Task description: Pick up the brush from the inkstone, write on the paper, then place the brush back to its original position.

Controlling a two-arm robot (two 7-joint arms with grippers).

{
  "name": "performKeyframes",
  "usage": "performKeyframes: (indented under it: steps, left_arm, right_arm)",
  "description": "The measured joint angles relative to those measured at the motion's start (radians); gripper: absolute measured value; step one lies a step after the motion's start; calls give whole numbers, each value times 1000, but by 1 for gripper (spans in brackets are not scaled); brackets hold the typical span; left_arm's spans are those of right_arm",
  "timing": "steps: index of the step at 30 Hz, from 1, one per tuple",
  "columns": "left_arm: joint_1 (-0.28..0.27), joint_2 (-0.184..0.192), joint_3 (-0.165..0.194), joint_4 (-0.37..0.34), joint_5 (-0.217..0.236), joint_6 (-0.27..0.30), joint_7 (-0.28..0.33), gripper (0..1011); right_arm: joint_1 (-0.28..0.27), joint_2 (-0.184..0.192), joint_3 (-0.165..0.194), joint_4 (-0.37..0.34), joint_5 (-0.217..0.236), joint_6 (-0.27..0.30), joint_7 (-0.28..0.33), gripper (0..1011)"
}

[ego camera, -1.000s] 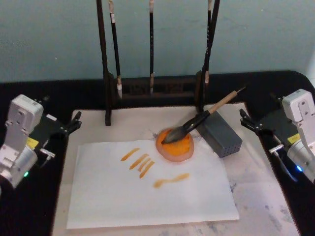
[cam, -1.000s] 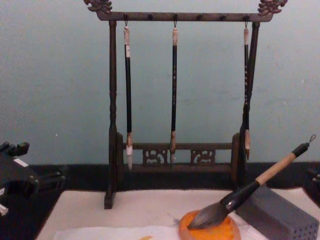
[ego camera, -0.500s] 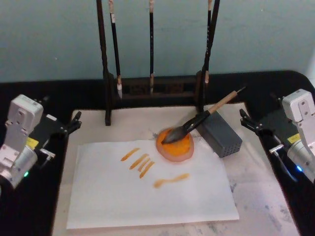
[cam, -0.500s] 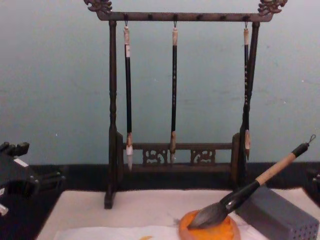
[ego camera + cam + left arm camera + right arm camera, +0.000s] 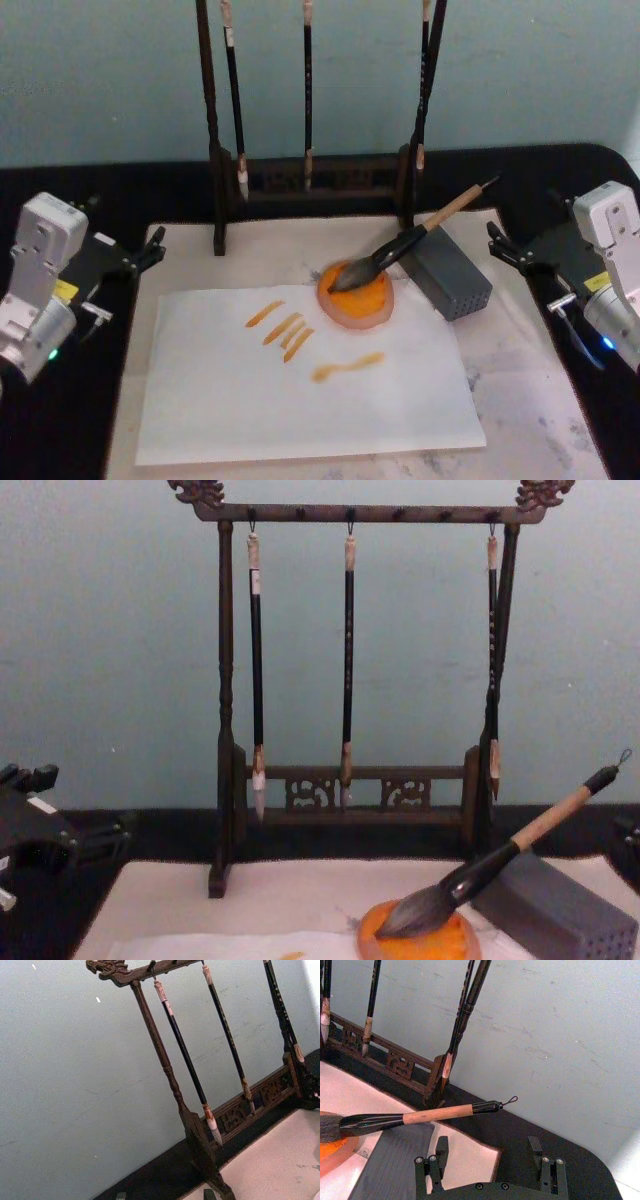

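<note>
One thick brush (image 5: 410, 239), tan-handled, dark bristles seemingly on orange inkstone (image 5: 366, 308).

A calligraphy station in a plain, lab-like room: carved wooden brush rack (image 5: 226, 680) across the frame's middle, beige felt mat (image 5: 530, 400) over a black surface (image 5: 70, 450) below, bare teal wall (image 5: 120, 630) behind.

No legible txt or nos. anywhere. Yellow stickers (image 5: 62, 291) on arm housings (image 5: 40, 250) left & right of the paper (image 5: 300, 400) maybe carry print; unreadable.
</note>
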Motion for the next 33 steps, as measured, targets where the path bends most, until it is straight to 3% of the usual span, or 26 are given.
performKeyframes:
  steps: [15, 22, 28, 33]
  left_arm:
    - [0, 0, 0, 0, 0, 0, 0, 1001]
    - [0, 0, 0, 0, 0, 0, 0, 1001]
    - [0, 0, 0, 0, 0, 0, 0, 1001]
    - [0, 0, 0, 0, 0, 0, 0, 1001]
  right_arm:
    - [0, -1, 1, 0, 0, 0, 1, 1000]
    - [-10, -10, 26, -9, 19, 7, 36, 1000]
    - [-28, -22, 62, -31, 89, 38, 92, 1000]
    - [-44, -41, 106, -49, 190, 87, 152, 1000]
